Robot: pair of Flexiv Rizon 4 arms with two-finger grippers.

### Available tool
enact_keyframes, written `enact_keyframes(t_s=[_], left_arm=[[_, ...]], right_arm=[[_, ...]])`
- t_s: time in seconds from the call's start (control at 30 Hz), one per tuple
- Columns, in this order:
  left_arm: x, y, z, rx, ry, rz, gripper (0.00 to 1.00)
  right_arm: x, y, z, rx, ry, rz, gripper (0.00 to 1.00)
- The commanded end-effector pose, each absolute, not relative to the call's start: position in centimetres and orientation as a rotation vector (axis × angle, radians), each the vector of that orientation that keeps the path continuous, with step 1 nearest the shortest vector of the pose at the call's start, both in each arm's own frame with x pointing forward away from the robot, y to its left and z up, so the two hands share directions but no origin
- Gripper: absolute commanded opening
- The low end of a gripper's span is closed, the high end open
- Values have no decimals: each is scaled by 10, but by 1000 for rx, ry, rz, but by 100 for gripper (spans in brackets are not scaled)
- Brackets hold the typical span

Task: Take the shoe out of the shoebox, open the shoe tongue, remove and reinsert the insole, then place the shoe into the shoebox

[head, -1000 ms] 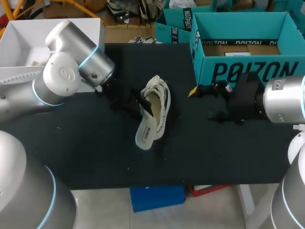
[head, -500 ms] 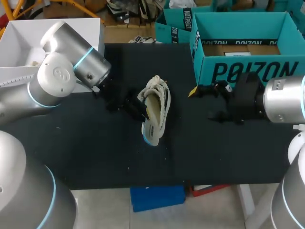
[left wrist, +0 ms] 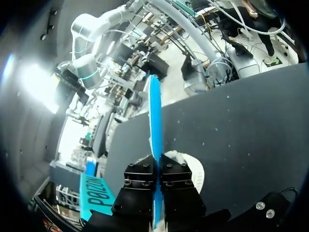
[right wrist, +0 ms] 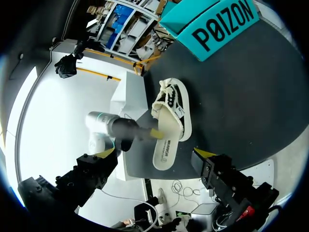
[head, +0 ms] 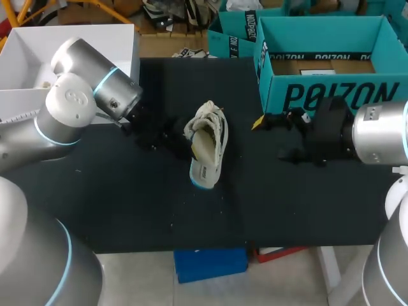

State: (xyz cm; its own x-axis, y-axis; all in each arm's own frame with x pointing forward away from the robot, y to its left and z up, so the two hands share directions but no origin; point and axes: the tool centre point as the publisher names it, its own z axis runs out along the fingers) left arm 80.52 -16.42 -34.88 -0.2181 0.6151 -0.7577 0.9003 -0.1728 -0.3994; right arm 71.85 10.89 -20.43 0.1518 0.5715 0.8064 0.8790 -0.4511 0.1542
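A cream shoe (head: 213, 131) with dark trim lies on the black table (head: 127, 204), left of the teal shoebox (head: 331, 95). Its pale insole (head: 205, 167), blue along the edge, sticks out of the heel end and is tilted on its side. My left gripper (head: 183, 143) is shut on the insole, which shows edge-on (left wrist: 155, 116) between its fingers (left wrist: 158, 162), with the shoe (left wrist: 193, 169) just past them. My right gripper (head: 271, 138) hangs open in front of the shoebox, apart from the shoe. From its wrist, the shoe (right wrist: 175, 104), insole (right wrist: 165, 147) and shoebox (right wrist: 222, 24) lie ahead of its spread fingers (right wrist: 155, 153).
A white open box (head: 25, 51) stands at the table's back left, behind my left arm. A second teal box (head: 233, 35) sits behind the shoebox. The table's front half is bare black cloth.
My left gripper has shut on the insole and drawn back slightly to the left. The insole, which lay flat and long, is now tipped on edge. The right arm has not moved.
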Motion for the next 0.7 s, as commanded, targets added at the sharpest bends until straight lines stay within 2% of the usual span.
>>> enact_keyframes(t_s=[0.03, 0.7], left_arm=[[808, -165, -350, 1741, 1776, -1355, 0], [831, -174, -357, 1721, 1756, -1244, 0]], right_arm=[[719, 109, -205, -2083, -1390, -1206, 100], [719, 109, -205, -2083, -1390, -1206, 100]])
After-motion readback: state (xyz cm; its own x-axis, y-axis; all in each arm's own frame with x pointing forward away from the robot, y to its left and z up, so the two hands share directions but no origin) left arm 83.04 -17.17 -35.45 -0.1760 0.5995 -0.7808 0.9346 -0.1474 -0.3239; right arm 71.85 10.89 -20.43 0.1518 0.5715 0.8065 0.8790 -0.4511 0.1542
